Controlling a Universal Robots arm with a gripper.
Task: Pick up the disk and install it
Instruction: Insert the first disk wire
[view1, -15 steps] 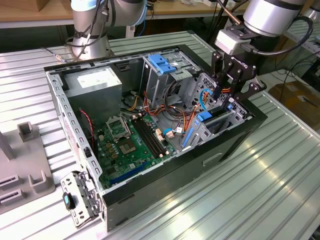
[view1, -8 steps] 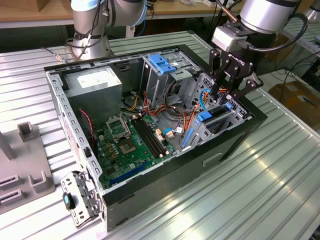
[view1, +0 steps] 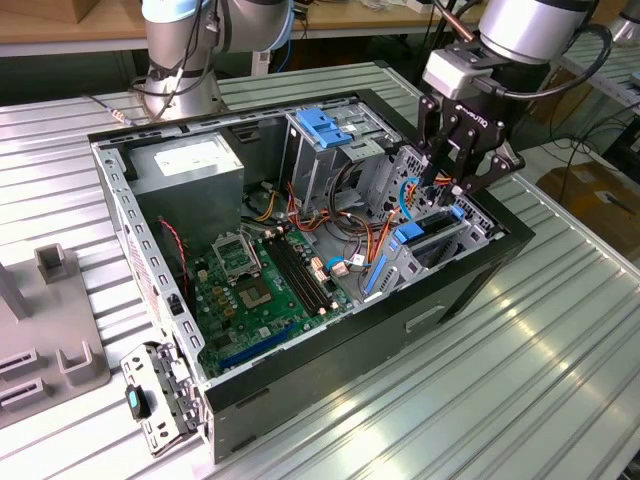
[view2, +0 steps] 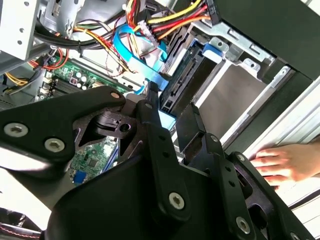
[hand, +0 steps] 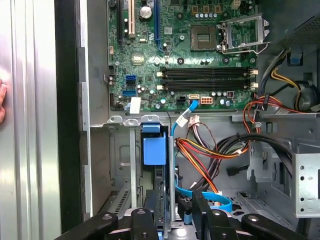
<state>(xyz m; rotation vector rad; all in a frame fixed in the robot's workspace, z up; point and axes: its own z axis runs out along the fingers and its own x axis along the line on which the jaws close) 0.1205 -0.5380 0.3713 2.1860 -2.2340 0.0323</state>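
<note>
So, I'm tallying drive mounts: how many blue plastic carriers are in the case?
1: the one on the disk, standing on edge at the exterior view's right. Others may hide behind cables.

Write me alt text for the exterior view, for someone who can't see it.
A robot arm's end effector hangs directly over the disk, which stands in its blue carrier in a bay of an open computer case, beside the green motherboard.
</note>
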